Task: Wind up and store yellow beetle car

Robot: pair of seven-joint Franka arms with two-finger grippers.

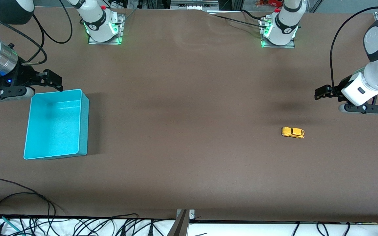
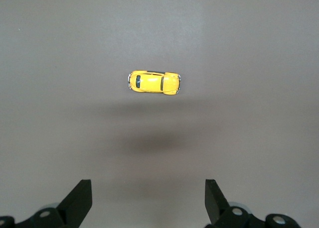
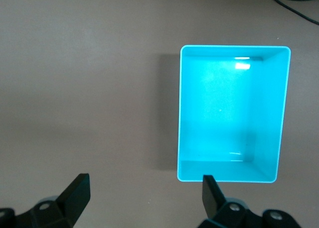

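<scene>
- Yellow beetle car (image 1: 292, 132): tiny rounded toy with dark windows, resting on its wheels on the brown table (image 1: 182, 114) toward the left arm's end; lengthwise along the table's long direction; touched by nothing. Also visible from above in the left wrist view (image 2: 154, 82), alone on bare tabletop.
- Turquoise bin (image 1: 84, 121): open-topped rectangular box, upright on the table toward the right arm's end, well apart from the car; nothing inside. Interior seen in the right wrist view (image 3: 284, 113), with a bright glare on its floor near one short wall.
- Left gripper (image 1: 320, 93): up in the air over bare table near the car, not above it; fingers (image 2: 79, 200) spread wide apart, holding nothing.
- Right gripper (image 1: 52, 80): hovering over the table just beside the bin's wall on the robots' side; fingers (image 3: 77, 193) spread wide apart, holding nothing.
- Cables (image 1: 18, 209): dark loops lying along the table edge nearest the front camera, toward the right arm's end.
- Arm bases (image 1: 103, 28): two, mounted along the table edge farthest from the front camera, each lit green at the foot.
</scene>
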